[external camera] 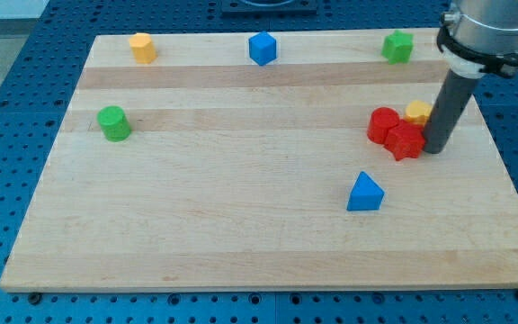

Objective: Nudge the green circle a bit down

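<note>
Green circle (113,122) sits at the view's left, well apart from my tip (435,149), which touches the red blocks (396,133) at the right. Risk: crossing over could drag those reds or the yellow block (417,112) along. No claw fitted; nothing held.

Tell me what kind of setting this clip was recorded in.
Probably a robotics lab bench: a wooden board sits on a blue perforated table, small coloured blocks such as the green circle are scattered about, and my tip rests beside the red blocks.
</note>
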